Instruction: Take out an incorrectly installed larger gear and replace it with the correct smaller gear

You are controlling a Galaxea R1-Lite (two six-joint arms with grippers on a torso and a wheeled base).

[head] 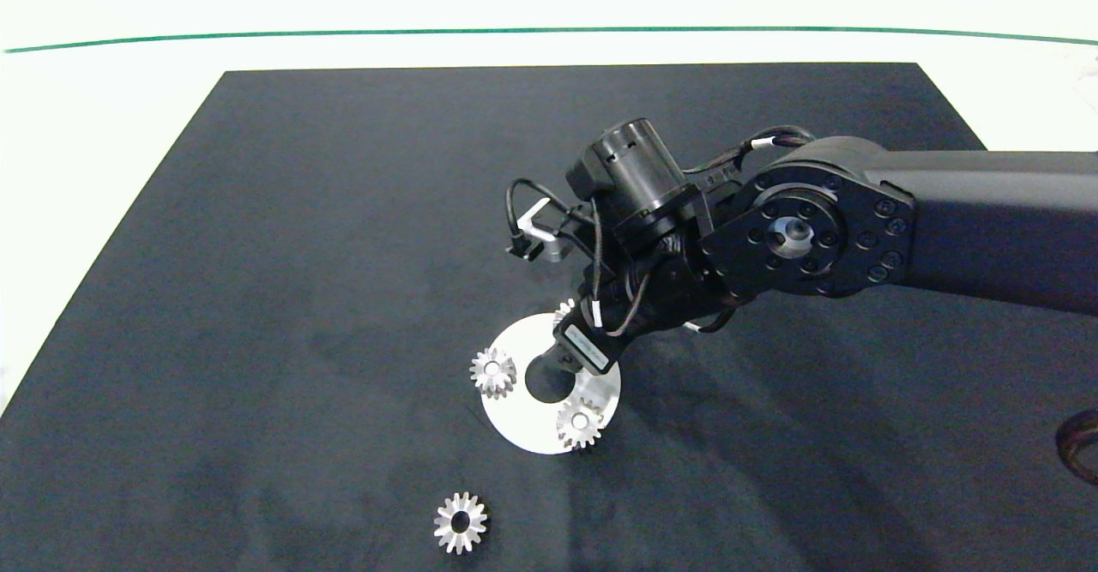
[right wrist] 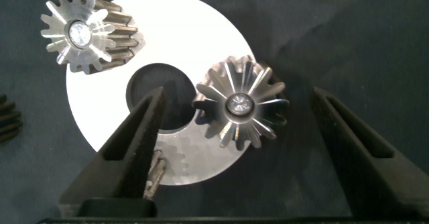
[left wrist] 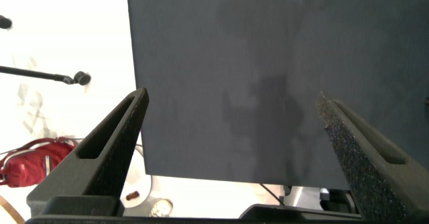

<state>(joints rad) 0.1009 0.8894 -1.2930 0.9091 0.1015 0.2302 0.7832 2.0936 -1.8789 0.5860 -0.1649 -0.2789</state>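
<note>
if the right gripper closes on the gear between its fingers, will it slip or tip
The larger gear looks like solid, rigid metal, so it probably won't deform. Its shiny tapered teeth may slide against the open right gripper. It sits on a pin on the disc, so likely lifts straight rather than tipping.

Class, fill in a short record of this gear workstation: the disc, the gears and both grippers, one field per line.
Surface: black mat
Disc: round silver plate with centre hole
Gears on disc: three visible; one at near-left edge, one at near-right edge, one at far edge between the right fingers
Loose gear: on mat nearer the robot
Right gripper: open, over the disc
Left gripper: open, over bare mat, away from the gears
</note>
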